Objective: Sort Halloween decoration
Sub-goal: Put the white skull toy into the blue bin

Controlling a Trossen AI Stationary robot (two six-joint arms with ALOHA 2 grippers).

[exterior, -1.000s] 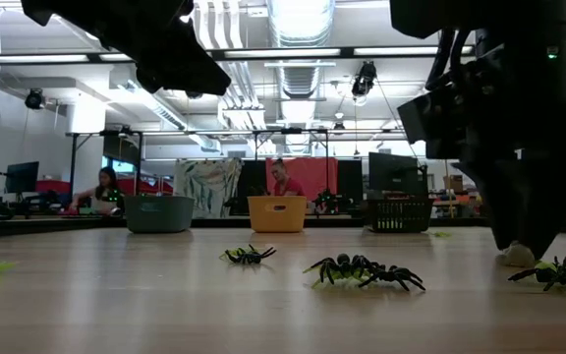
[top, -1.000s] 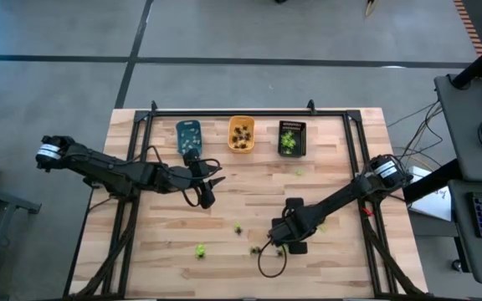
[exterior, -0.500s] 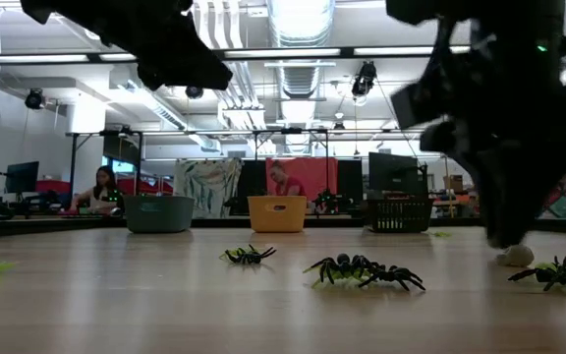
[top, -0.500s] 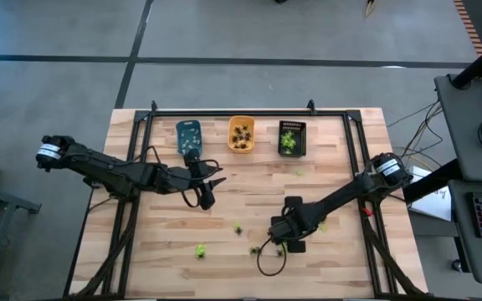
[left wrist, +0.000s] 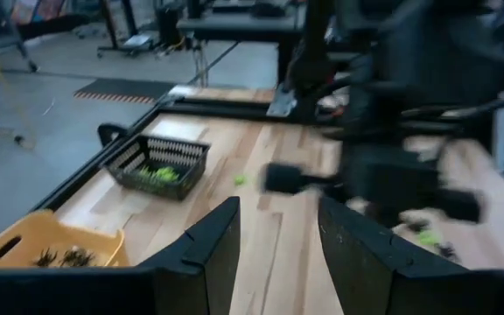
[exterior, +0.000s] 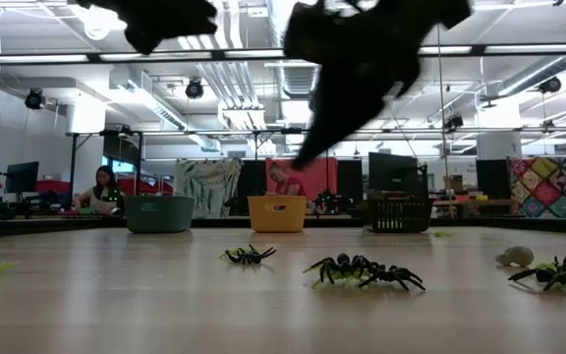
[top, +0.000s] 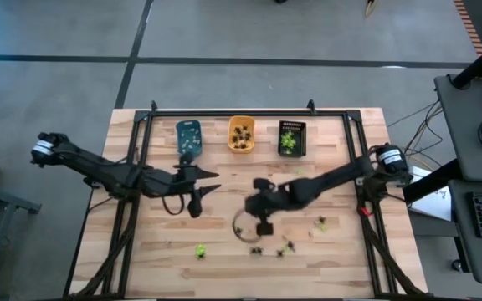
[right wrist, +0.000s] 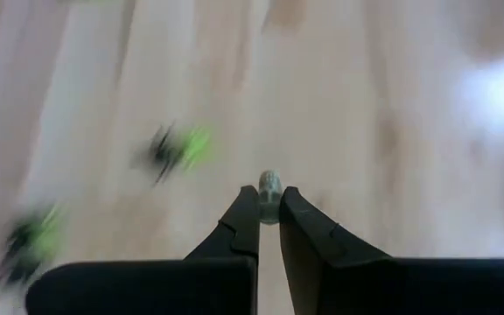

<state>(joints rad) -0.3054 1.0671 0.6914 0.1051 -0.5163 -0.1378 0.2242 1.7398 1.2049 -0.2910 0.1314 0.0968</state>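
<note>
Fingers point(right wrist: 245, 229) of the right gripper point(right wrist: 268, 210): pressed together on a small pale whitish figure point(right wrist: 269, 186), pinched at the tips and lifted off the desk point(top: 333, 159), near its middle. Fingers point(left wrist: 210, 243) of the left gripper point(left wrist: 278, 229): spread apart, nothing between them; gripper held above the desk's left-centre.

Containers, in a row along the far edge of the desk:
- Blue tray point(top: 188, 135), leftmost: a few pale whitish pieces inside; exact number cannot be told.
- Orange tray point(top: 241, 134), middle: several black spider figures point(top: 241, 132) inside.
- Black tray point(top: 292, 138), rightmost, with slatted walls: a heap of yellow-green figures point(top: 288, 142) inside.

Loose items on the desk, outside any tray:
- Yellow-green figure point(top: 200, 250) near the front edge, left of centre.
- Small cluster of black and yellow-green figures point(top: 284, 248) near the front edge, right of centre.
- Yellow-green figure point(top: 320, 222) further right.
- Single tiny yellow-green piece point(top: 299, 173) just in front of the black tray.
- Low view: black spider point(exterior: 248, 255), a black spider lying over a green one point(exterior: 364, 271), a pale piece point(exterior: 515, 257) and another black-green spider point(exterior: 560, 272) at the right edge.
</note>
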